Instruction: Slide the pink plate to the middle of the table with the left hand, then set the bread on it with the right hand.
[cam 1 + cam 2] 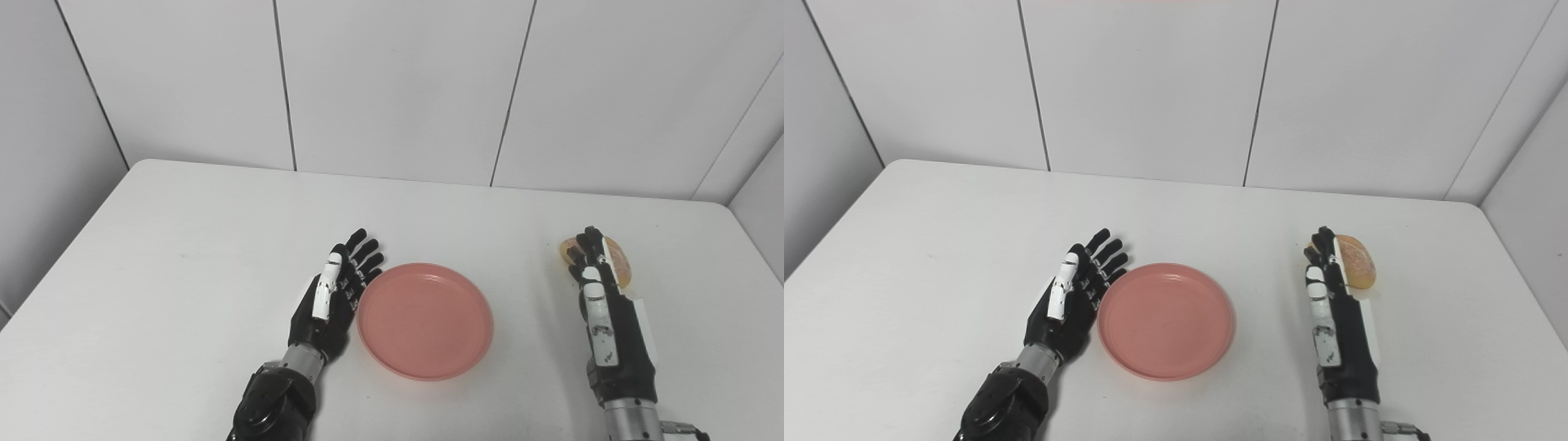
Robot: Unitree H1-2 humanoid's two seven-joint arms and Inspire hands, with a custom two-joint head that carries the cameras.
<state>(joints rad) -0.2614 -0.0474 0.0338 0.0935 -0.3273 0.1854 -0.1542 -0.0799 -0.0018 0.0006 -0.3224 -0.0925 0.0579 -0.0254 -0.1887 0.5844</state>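
The pink plate (425, 320) lies flat near the middle of the table. My left hand (335, 295) rests on the table beside the plate's left rim, open, fingers stretched out and close to or just touching the rim. The bread (1358, 263), a round golden bun, lies at the right side of the table. My right hand (1335, 312) stands on edge with its fingers stretched forward against the bun's left side and partly covering it. The fingers are not closed around it, and the bun rests on the table.
The white table (184, 257) is bounded by white panel walls at the back and sides. Its right edge (759, 263) is well away from the bun.
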